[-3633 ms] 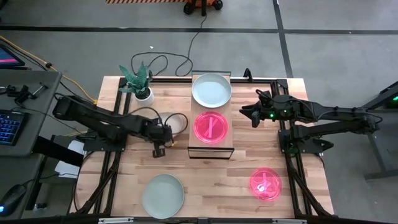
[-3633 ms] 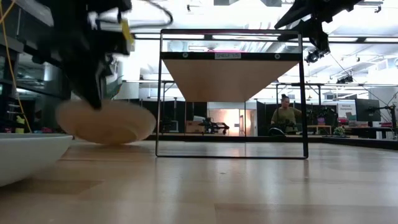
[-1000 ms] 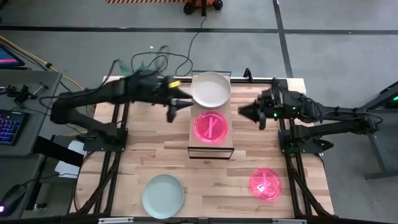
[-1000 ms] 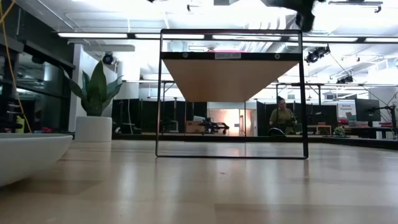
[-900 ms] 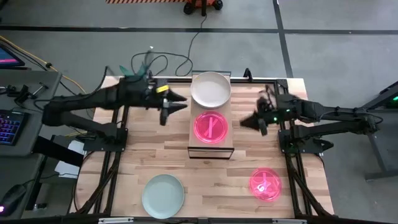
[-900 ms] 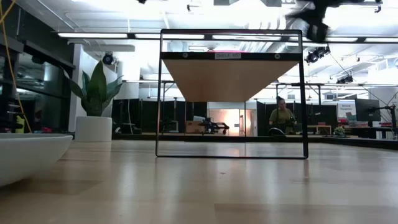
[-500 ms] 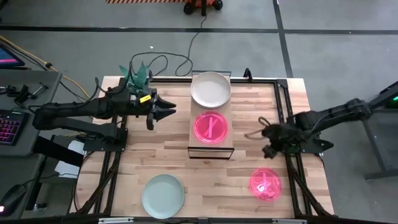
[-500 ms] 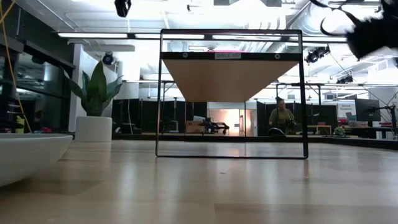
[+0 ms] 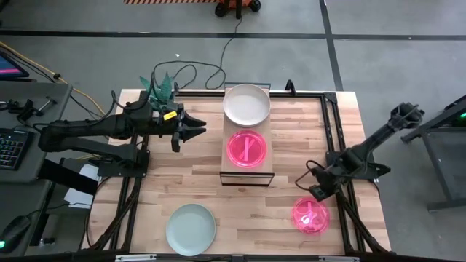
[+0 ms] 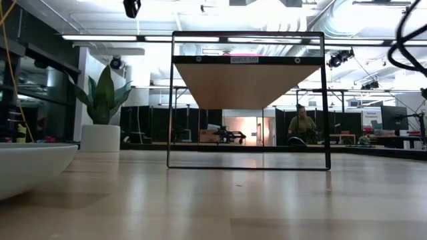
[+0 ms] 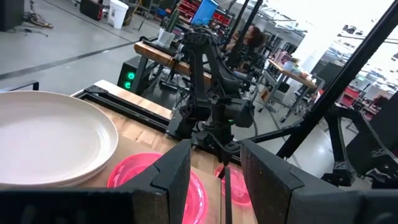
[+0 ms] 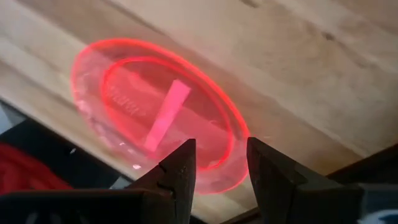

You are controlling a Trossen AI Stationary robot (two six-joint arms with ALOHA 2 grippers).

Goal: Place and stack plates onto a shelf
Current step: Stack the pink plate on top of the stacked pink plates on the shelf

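Observation:
The shelf stands mid-table. A pale plate with a white one on top rests on its far end and a pink plate on its near end; both show in the left wrist view as the pale plate and the pink plate. Another pink plate lies flat on the table near the right front, and another pale plate at the left front. My left gripper hovers open and empty to the left of the shelf. My right gripper is open, pointing down just beyond the far edge of the table's pink plate.
A potted plant stands at the far left corner behind my left arm. Black frame rails run along the table's sides. Bare wood lies between the shelf and the front plates. A person is far off in the room.
My left gripper has drawn back from the shelf's pale plate toward the table's left edge, then held still. My right gripper has swung from beside the shelf toward the near edge and tipped down over the pink plate on the table. A white plate has moved from left of the shelf onto the shelf's pale plate.

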